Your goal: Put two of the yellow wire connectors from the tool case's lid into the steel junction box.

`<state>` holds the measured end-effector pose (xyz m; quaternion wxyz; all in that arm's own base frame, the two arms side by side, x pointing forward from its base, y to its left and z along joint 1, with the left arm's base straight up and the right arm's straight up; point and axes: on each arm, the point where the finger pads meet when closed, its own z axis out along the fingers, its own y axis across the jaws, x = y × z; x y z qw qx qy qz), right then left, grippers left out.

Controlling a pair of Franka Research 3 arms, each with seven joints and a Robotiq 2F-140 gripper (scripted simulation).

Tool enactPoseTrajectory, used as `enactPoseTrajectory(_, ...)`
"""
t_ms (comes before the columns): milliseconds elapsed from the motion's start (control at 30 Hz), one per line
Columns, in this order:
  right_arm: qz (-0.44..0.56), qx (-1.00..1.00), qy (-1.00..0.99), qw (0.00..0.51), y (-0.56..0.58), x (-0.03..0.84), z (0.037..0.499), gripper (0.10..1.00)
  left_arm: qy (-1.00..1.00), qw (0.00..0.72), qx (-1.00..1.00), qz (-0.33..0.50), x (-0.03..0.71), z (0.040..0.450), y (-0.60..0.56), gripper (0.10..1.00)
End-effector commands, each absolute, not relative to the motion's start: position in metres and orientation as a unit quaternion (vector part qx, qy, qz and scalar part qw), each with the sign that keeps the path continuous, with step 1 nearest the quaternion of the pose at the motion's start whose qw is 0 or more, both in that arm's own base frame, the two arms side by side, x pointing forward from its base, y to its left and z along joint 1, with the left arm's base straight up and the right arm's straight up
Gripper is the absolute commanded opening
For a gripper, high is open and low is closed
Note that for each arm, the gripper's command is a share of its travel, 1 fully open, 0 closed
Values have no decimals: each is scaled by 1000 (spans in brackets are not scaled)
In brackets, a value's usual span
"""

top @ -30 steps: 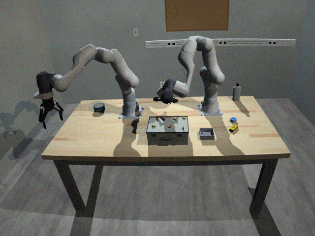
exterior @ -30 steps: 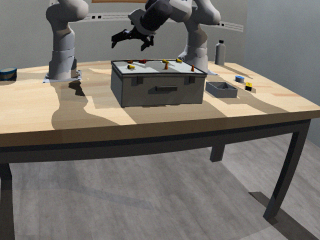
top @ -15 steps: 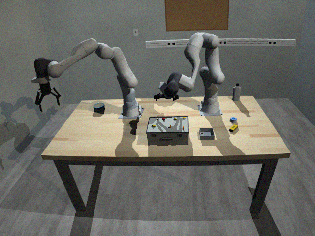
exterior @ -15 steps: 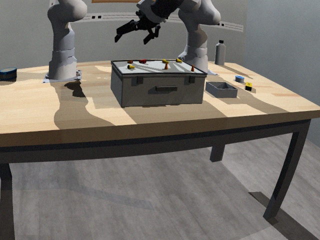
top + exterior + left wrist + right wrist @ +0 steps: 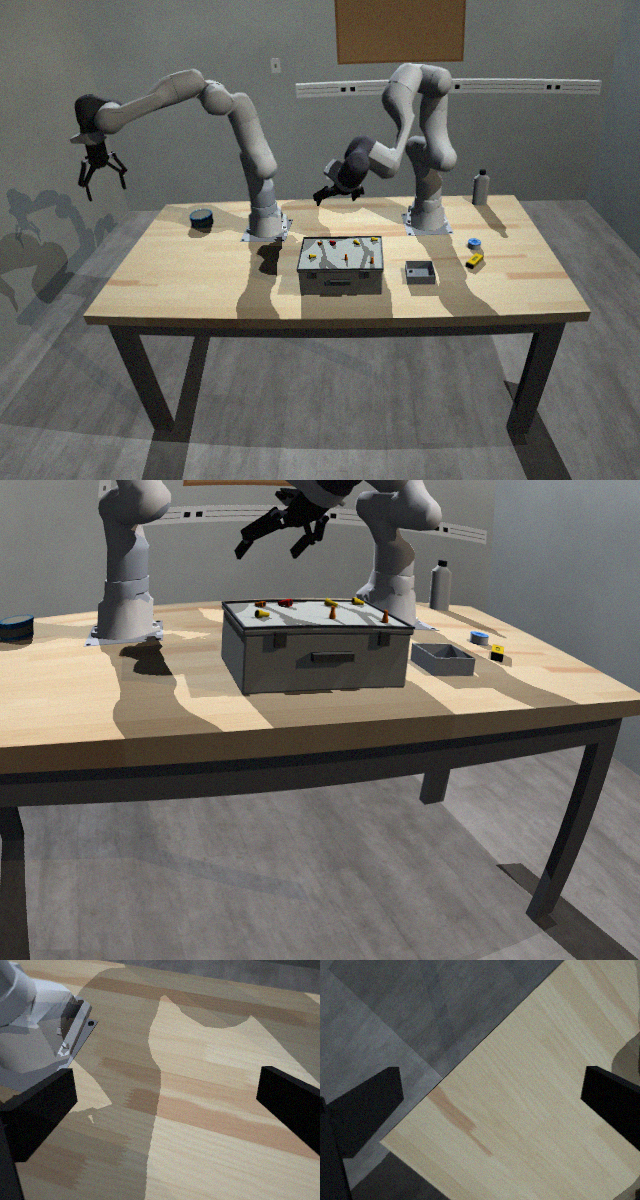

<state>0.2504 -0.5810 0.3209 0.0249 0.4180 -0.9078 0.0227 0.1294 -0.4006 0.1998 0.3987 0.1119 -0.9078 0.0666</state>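
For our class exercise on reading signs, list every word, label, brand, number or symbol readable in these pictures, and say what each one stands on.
No readable text anywhere.
Yellow block: a small dark mark on its face in the exterior view, too small to read.
Tool case: no lettering seen.
Bottle: none seen.
Blue-rimmed round container: none seen.
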Motion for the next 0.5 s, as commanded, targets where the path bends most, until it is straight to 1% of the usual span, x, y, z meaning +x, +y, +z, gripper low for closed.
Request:
enactPoseTrajectory(0, 9, 448, -894, 21, -576, 232, 326, 1000, -906, 384, 175, 44, 140, 203, -399, 1000)
enactPoseTrajectory(67, 9, 448, -894, 21, -576, 232, 326, 1000, -906, 384, 175, 44, 140, 203, -399, 1000)
enactPoseTrajectory(467, 5, 435, -900, 15, -579, 166, 354, 1000, -906, 344, 245, 40, 170, 225, -398, 1000)
